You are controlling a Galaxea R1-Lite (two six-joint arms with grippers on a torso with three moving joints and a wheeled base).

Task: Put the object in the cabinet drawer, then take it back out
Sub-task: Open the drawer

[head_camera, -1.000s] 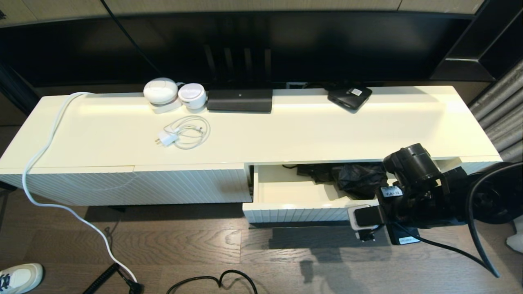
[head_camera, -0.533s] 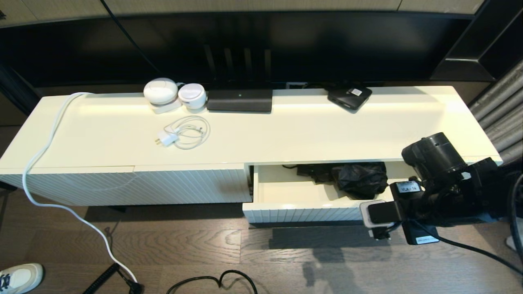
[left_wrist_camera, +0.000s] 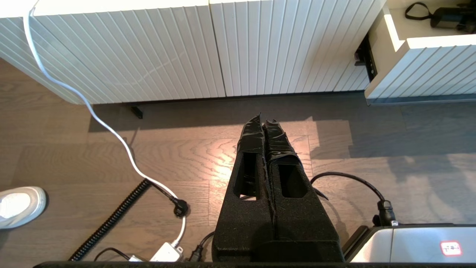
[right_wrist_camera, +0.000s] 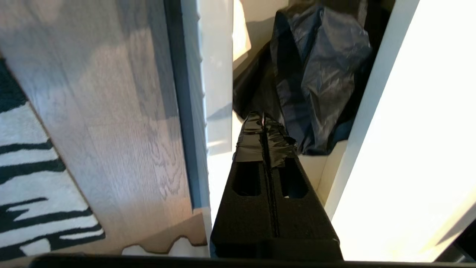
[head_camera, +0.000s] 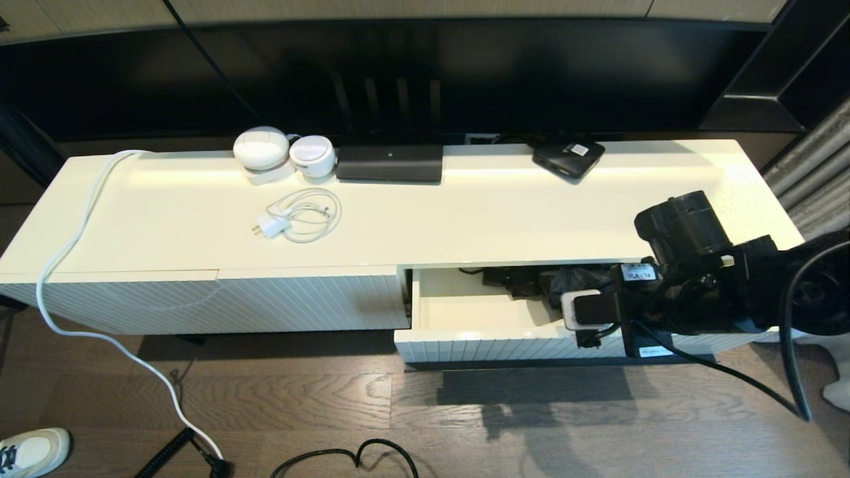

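The cabinet drawer (head_camera: 478, 348) stands pulled open at the cabinet's right half, its cream inside (head_camera: 458, 309) showing. The object, a black folding umbrella (head_camera: 524, 282), lies in the drawer's back part, half covered by my right arm (head_camera: 684, 292). In the right wrist view my right gripper (right_wrist_camera: 264, 120) is shut and empty. It hangs over the drawer floor between the drawer front (right_wrist_camera: 215, 74) and the cabinet top, its tips just short of the wrinkly fabric (right_wrist_camera: 327, 74). My left gripper (left_wrist_camera: 264, 123) is shut over the wooden floor, left of the drawer (left_wrist_camera: 420, 63). The umbrella's handle (left_wrist_camera: 446, 16) shows in the left wrist view.
On the cabinet top (head_camera: 498, 212) lie a white charger with coiled cable (head_camera: 295, 216), two white round devices (head_camera: 279, 153), a long black device (head_camera: 390, 162) and a flat black box (head_camera: 568, 158). A white cable (head_camera: 66, 252) hangs to the floor; a shoe (head_camera: 30, 451) is near.
My right arm has moved from in front of the drawer's right end back and leftward over the open drawer, toward the umbrella. Its gripper stayed shut. The umbrella has not moved.
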